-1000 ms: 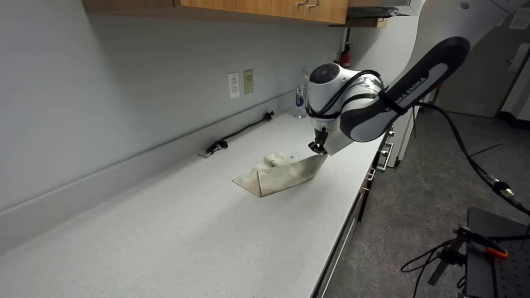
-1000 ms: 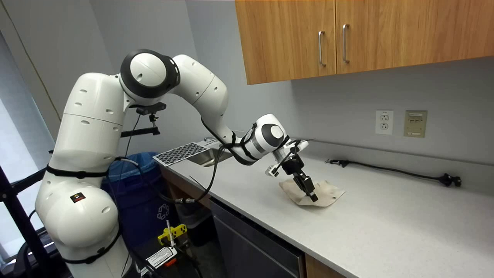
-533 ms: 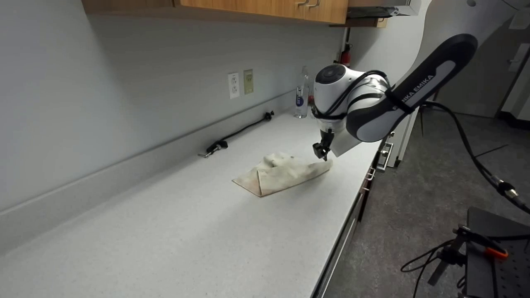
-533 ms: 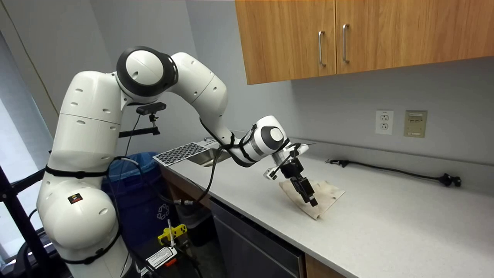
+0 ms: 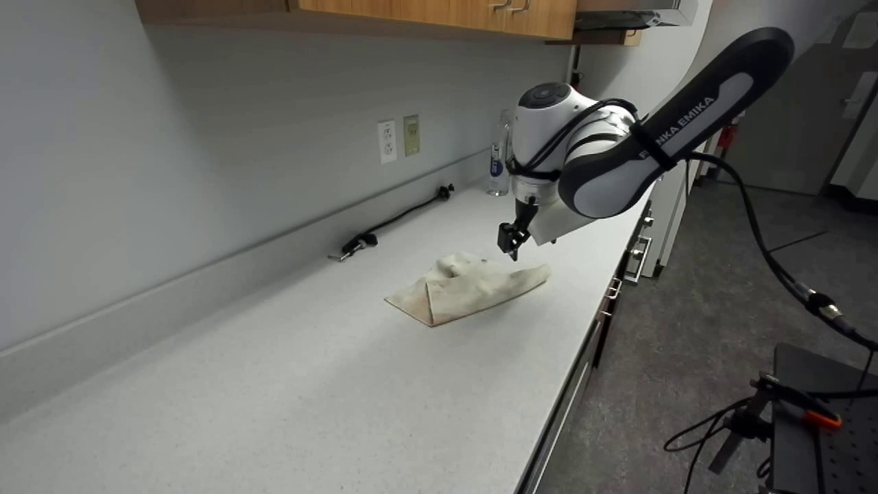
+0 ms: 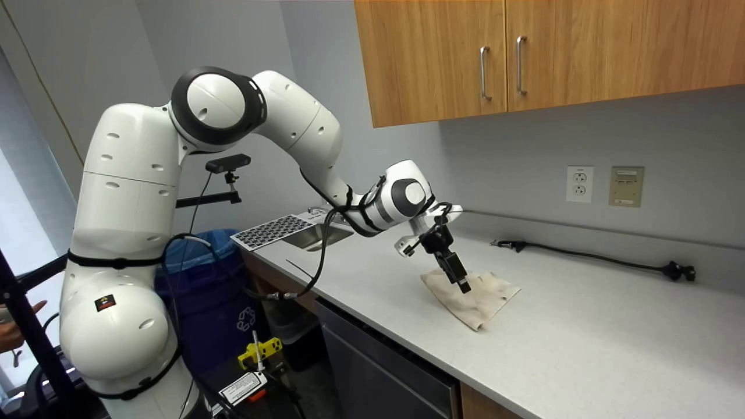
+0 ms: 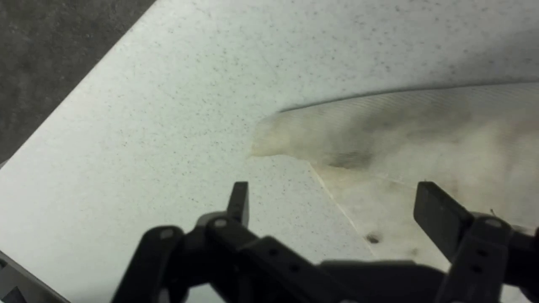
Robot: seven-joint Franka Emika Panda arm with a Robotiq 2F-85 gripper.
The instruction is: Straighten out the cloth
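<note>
The cream-beige cloth [image 5: 473, 291] lies on the counter, stained and partly folded over, with a crumpled hump at its back. Its near edge is laid over as a flap, and the end at the right curls a little. In an exterior view the same cloth [image 6: 489, 299] has one corner pointing toward the counter's front. My gripper [image 7: 334, 198] stands open above it, nothing between its wide-spread fingers. Seen from the wrist, one finger [image 7: 240, 202] is over bare counter, while the opposite finger [image 7: 440, 214] is over the cloth [image 7: 404, 139].
A black cable with clamp ends [image 5: 398, 218] runs along the wall behind the cloth. Farther back stands a clear bottle [image 5: 499, 165]. The counter's front edge [image 5: 569, 412] drops to the floor. A sink [image 6: 314, 235] lies beyond the arm, and wooden cabinets [image 6: 559, 52] hang overhead.
A second ago the gripper held the cloth's edge up off the counter. It has let go and opened, that edge has dropped toward the counter's front, and the gripper has risen and shifted toward the wall.
</note>
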